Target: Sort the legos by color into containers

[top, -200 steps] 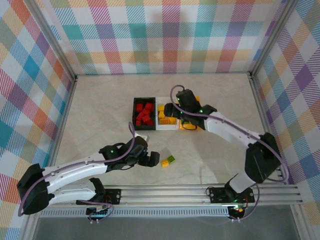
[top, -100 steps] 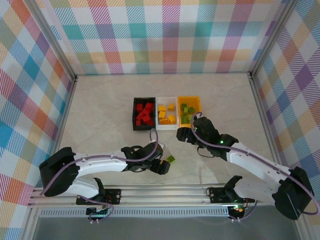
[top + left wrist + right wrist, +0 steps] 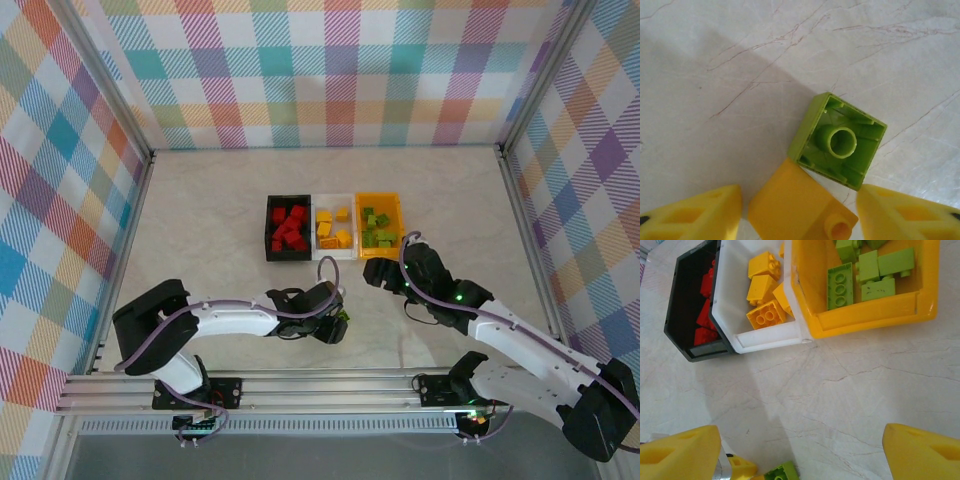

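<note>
Two touching legos (image 3: 837,142) on the table (image 3: 200,220) before the containers (image 3: 767,337)

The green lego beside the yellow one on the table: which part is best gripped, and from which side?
Probably from straight above, on the two opposite outer walls clear of the yellow lego. The green lego lies flat, hollow underside up, and one wall touches the yellow lego, leaving no finger room there.

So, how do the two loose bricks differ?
The green brick shows its hollow underside; the yellow brick shows closed faces and a stud. The yellow brick lies between the left fingers; the green brick lies beyond them. Both rest on the table, side by side.
</note>
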